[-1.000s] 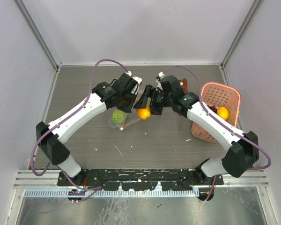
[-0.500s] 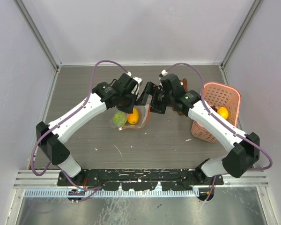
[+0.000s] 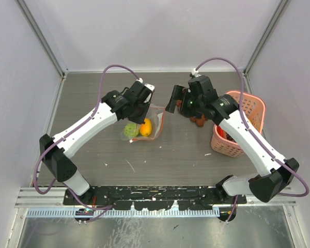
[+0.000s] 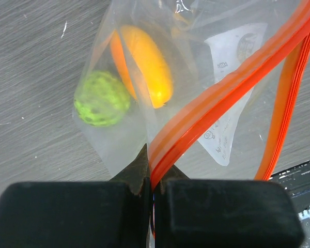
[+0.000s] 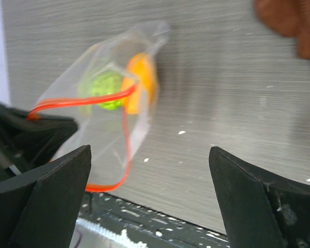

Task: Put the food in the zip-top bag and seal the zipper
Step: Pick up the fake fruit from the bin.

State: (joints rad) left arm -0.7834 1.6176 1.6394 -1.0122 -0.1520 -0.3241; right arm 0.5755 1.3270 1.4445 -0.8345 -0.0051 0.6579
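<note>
The left claw (image 4: 151,192) is pinching the orange zipper (image 4: 222,98) of the bag (image 4: 119,150), holding its mouth open on the tabletop (image 3: 93,93). The green ball (image 4: 101,98) and orange fruit (image 4: 144,64) are sitting inside. The right claw (image 5: 149,152) is hanging wide open and empty. I think it should be going to the basket (image 3: 250,101) for more food, gripping gently.

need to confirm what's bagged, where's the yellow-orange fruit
In the top view, the yellow-orange fruit sits inside the clear bag, left of centre on the table, just right of the green ball, with the left pincer shut on the zipper strip beside it.
</note>
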